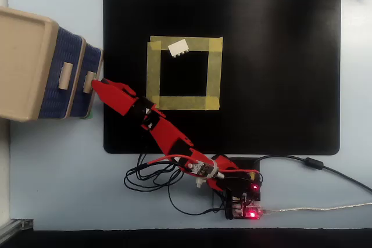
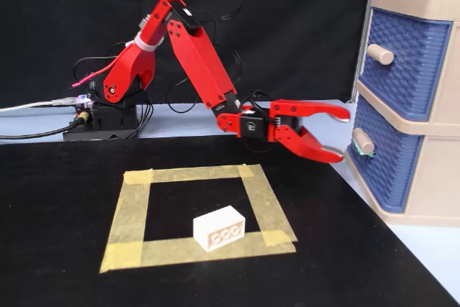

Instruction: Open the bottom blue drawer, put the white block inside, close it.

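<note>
Claw point(image 2: 339, 136): spread, empty, held just beside bottom blue drawer point(image 2: 375, 163) handle. White block point(image 2: 219, 228): laid on tape square point(image 2: 260, 199).

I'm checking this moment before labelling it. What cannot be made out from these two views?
- Inside of the bottom blue drawer: hidden in both views; it is shut.
- The cabinet: cut off by the left edge in the overhead view and by the right edge in the fixed view.
- Whether the tool touches the drawer handle: its open tips sit close beside it in the fixed view; overhead, the upper jaw covers the gap.
</note>
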